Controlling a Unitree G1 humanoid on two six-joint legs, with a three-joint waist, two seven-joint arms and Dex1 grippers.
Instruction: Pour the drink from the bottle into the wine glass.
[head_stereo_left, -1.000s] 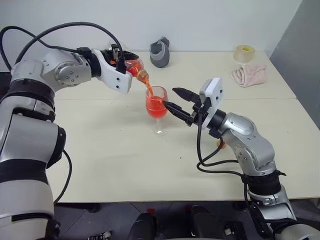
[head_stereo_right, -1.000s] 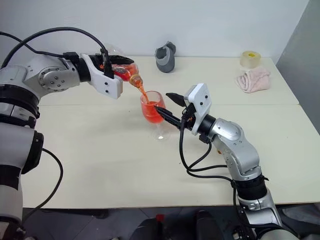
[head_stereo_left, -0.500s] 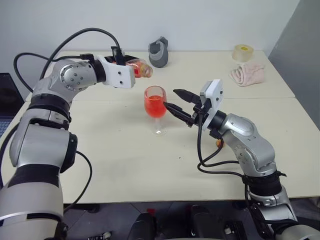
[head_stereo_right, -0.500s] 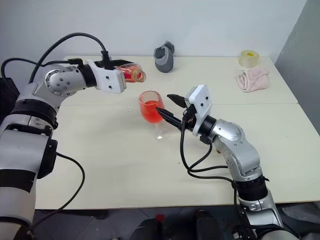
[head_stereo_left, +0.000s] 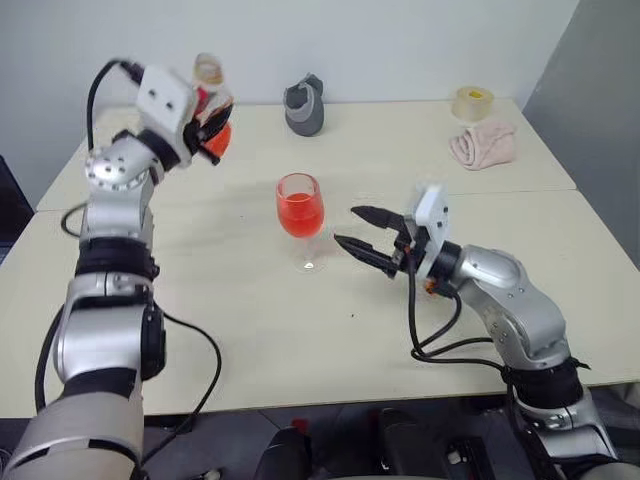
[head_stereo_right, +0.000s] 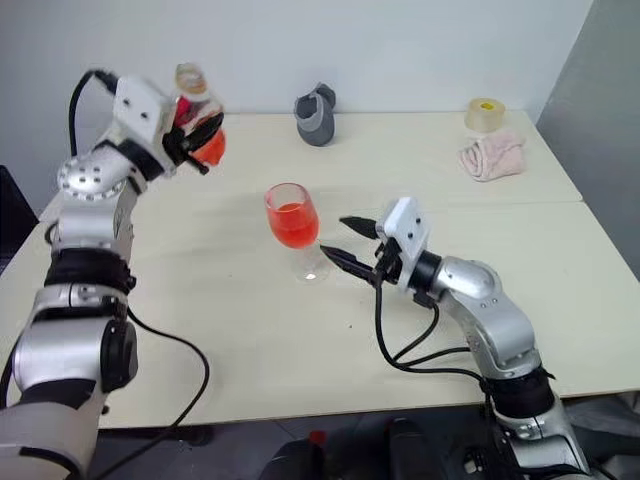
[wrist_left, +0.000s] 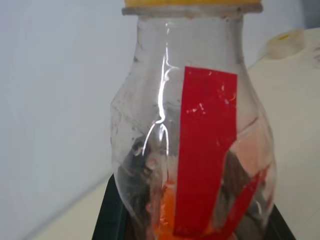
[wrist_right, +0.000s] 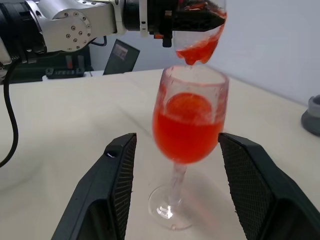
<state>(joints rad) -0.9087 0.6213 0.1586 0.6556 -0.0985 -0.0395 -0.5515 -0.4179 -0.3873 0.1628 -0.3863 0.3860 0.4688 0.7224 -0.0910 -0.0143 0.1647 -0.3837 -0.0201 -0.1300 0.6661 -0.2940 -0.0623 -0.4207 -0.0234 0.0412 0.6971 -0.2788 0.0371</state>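
At far left, raised over the rear corner of the pale table (head_stereo_left: 240, 330): left gripper (head_stereo_left: 208, 128), clamped tight on the bottle (head_stereo_left: 209, 110), roughly upright, mouth uppermost, well apart from the glass. Inside the bottle, a small remainder of the drink (head_stereo_left: 216, 140), pooled red-orange at the bulbous bottom. In the left wrist view: clear bottle wall with a red strip (wrist_left: 205, 150) down its side, a yellow ring (wrist_left: 192, 5) at the neck, dark fingers (wrist_left: 235, 175) showing through the plastic.

Toward the middle, standing upright on its round foot on the table: wine glass (head_stereo_left: 299, 215), bowl about half full of red liquid. Untouched by either gripper.

Just right of the glass, well above the table: right gripper (head_stereo_left: 357, 229), pointing at the glass, black fingers (wrist_right: 115, 185) spread apart and holding nothing. In the right wrist view, glass framed between the two pads, clear of both.

At the back of the table, beyond the glass: a grey cup-like object (head_stereo_left: 303, 104). Farther right, near the rear corner: a roll of tape (head_stereo_left: 472, 102), and just in front of it a crumpled pink cloth (head_stereo_left: 482, 144).
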